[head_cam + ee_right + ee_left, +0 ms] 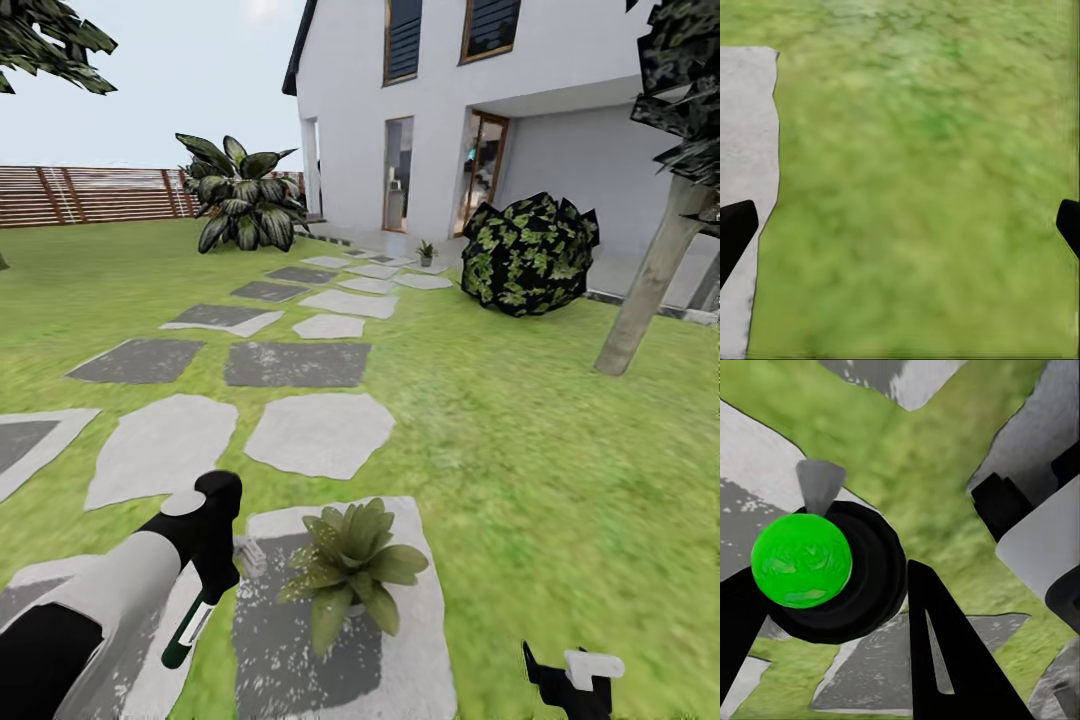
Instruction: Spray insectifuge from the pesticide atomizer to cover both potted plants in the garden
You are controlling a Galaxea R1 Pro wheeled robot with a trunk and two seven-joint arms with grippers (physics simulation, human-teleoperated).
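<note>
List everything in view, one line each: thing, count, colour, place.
pesticide atomizer: one, dark green and white, held in the left gripper.
potted plant: one near, green, on the closest stone; another small one by the house.
stepping stones: many, grey, a path across the lawn.
lawn: one, green, all around.
round bush: one, dark green, before the house.
broad-leaved plant: one, dark green, near the fence.
fence: one, brown, far left.
house: one, white, behind.
tree trunk: one, grey-brown, right.
left gripper: black, beside the near plant.
right gripper: black and white, over grass.
</note>
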